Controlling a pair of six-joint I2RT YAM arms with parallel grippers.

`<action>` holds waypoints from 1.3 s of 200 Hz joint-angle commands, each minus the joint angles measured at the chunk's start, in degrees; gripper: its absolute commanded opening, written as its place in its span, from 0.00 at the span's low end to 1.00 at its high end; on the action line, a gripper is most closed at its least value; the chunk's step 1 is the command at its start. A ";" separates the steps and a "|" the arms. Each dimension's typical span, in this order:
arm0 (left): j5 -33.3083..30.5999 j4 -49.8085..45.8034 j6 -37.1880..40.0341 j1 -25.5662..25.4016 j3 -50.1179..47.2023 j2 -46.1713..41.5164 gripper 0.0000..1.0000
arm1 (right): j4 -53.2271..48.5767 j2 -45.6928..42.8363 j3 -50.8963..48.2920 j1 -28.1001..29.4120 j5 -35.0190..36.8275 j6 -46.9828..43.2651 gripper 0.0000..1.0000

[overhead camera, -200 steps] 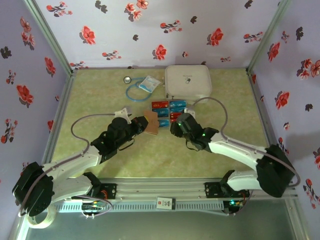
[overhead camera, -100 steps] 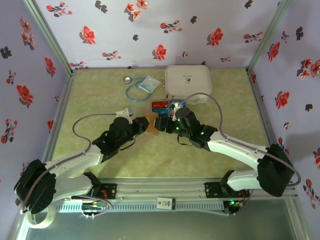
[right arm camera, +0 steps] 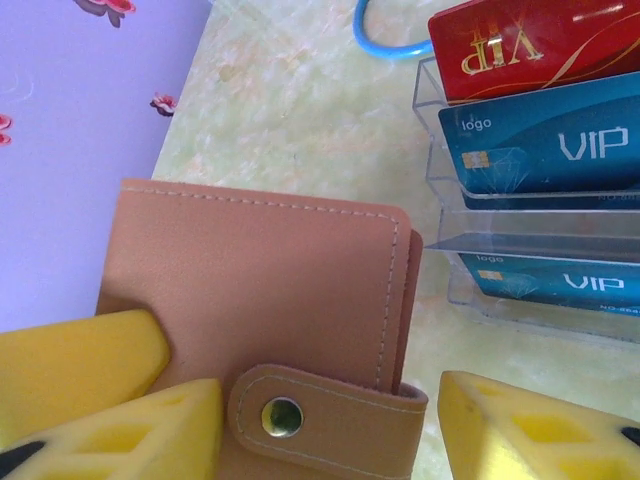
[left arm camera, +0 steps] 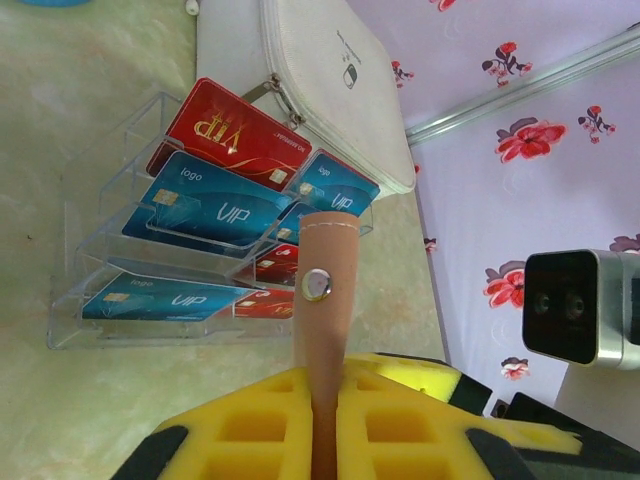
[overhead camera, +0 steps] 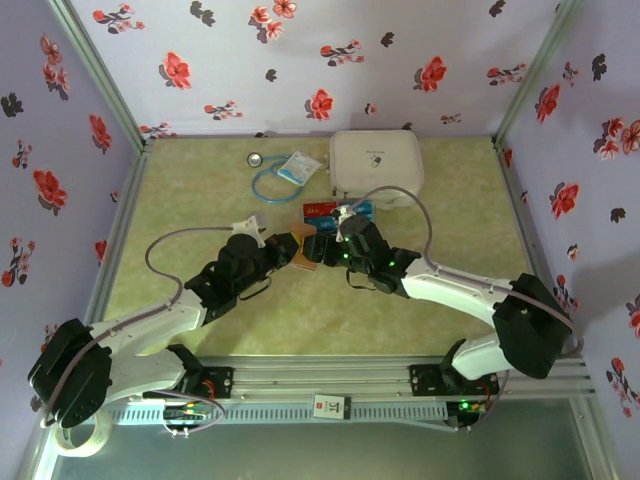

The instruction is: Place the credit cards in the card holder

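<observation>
counting what I'm seeing rn | card holder (right arm camera: 260, 270): 1 | red cards (left arm camera: 230, 135): at least 2 showing | blue cards (left arm camera: 215, 205): at least 3 showing | clear rack (left arm camera: 70, 240): 1 | white zip case (left arm camera: 330, 90): 1 | pale blue packet (overhead camera: 298, 168): 1

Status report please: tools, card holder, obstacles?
Left tool shut on card holder. Right tool open, astride its snap tab. Credit cards in clear sleeves, white case behind.

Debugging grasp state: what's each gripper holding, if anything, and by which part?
Left gripper clamps the pinkish-brown leather card holder at an edge near the snap strap. Right gripper is open, holding nothing.
</observation>
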 commanded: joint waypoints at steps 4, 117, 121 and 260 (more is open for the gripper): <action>0.43 2.87 -0.89 -0.54 1.88 -0.54 0.00 | -0.49 1.29 1.23 0.07 4.85 0.21 0.55; 0.47 2.78 -0.53 -0.56 1.15 -1.16 0.00 | -18.95 -11.25 -5.40 -2.24 16.64 -0.33 0.45; 0.42 2.78 -0.46 -0.56 1.06 -1.15 0.00 | -19.20 -12.78 -5.83 -2.20 16.48 -0.28 0.45; 2.13 5.59 -0.12 -0.54 0.08 -0.27 0.00 | 3.55 -10.30 -8.12 -2.76 0.74 6.44 0.55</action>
